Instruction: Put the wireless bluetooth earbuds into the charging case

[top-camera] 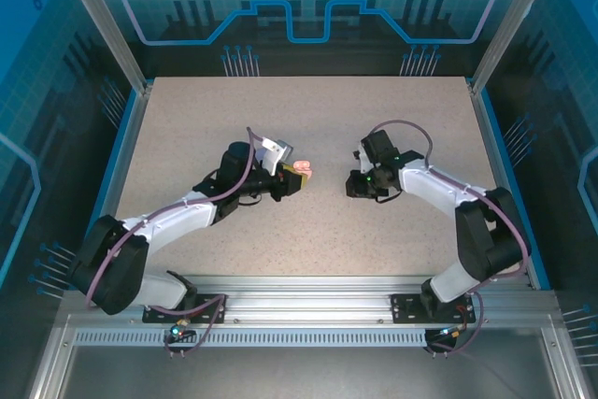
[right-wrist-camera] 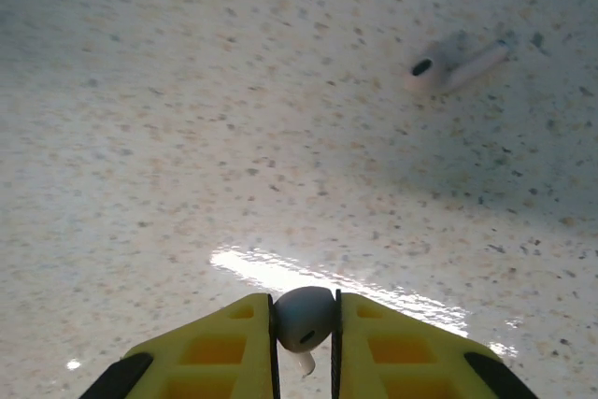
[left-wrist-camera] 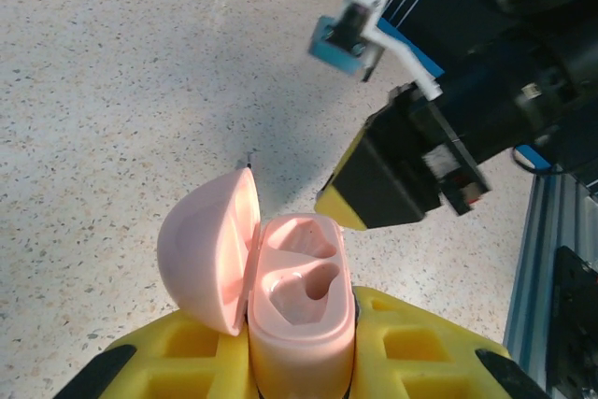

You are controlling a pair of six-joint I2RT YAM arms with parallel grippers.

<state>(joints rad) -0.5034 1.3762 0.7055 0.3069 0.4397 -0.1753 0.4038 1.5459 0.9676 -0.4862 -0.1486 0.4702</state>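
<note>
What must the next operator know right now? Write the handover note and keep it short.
Left gripper: shut on the pink case, lid open, both wells empty.
Right gripper: shut on a pale earbud, above the table.
Second earbud: lying loose on the table.
Done: case opened and held, one earbud picked up.
Left: seat the held earbud in the case, then fetch and seat the second.

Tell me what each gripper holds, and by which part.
Left gripper: the open pink charging case, clamped by its base. Right gripper: a pale earbud, pinched at its head.
</note>
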